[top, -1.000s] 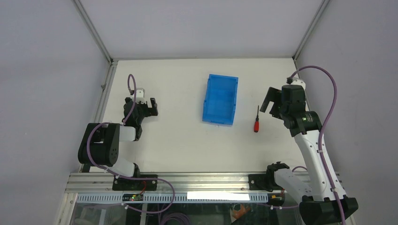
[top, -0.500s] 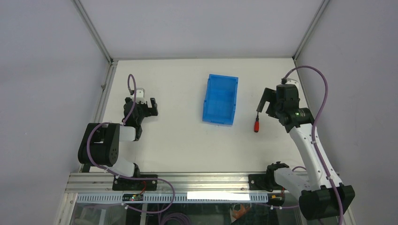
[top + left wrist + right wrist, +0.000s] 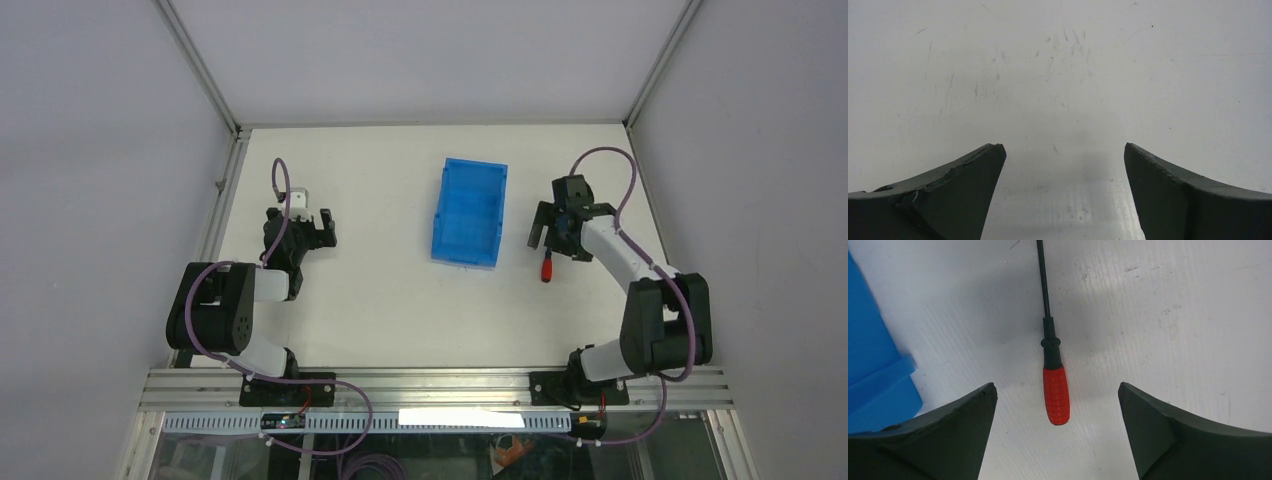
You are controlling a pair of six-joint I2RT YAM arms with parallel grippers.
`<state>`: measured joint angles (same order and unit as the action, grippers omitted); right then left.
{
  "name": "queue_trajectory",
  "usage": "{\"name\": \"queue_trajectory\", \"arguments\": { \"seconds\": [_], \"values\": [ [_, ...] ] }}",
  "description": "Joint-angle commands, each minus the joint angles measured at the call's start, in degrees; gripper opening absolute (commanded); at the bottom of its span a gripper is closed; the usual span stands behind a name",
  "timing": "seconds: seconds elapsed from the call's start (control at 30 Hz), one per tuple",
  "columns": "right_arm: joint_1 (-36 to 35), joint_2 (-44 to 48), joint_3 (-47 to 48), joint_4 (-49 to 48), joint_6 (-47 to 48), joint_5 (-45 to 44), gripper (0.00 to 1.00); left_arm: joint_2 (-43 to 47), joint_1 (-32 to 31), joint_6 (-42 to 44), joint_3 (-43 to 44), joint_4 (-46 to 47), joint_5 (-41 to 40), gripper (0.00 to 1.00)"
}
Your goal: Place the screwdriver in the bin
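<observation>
Table [image 3: 380, 300]: white, scuffed, walled in grey.
Screwdriver [image 3: 1050, 347]: laid flat just beside the bin [image 3: 470, 210], outside it.
Right gripper [image 3: 1056, 388]: held open astride the red handle, nothing grasped; closing is judged next.
Left gripper [image 3: 1063, 150]: held open, well apart, unused.

Open table [image 3: 1173, 315] around screwdriver [image 3: 1056, 395], bin [image 3: 873, 365] near

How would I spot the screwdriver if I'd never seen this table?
Find the big blue bin in the middle of the white table. Just right of it, lying flat and apart from it, is the screwdriver. It is the only small loose thing, with a short red handle and thin dark shaft.
</observation>
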<state>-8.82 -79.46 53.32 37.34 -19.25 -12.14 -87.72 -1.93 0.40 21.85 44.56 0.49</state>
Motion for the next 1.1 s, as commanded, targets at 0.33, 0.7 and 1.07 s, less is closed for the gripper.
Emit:
{"name": "queue_trajectory", "arguments": {
  "seconds": [0.33, 0.7, 1.07],
  "values": [
    [0.51, -12.99, 1.25, -1.93, -5.43, 2.87, 0.54, 1.35, -0.69, -0.93, 0.13, 1.5, 0.56, 0.99],
    [0.45, -4.82, 9.47, 7.33, -3.51, -3.95, 0.05, 1.38, -0.62, -0.93, 0.13, 1.52, 0.58, 0.99],
    [-10.7, 5.06, 24.73, 13.09, -2.17, 0.25, 0.08, 1.33, -0.64, -0.93, 0.13, 1.5, 0.57, 0.99]
  ]
}}
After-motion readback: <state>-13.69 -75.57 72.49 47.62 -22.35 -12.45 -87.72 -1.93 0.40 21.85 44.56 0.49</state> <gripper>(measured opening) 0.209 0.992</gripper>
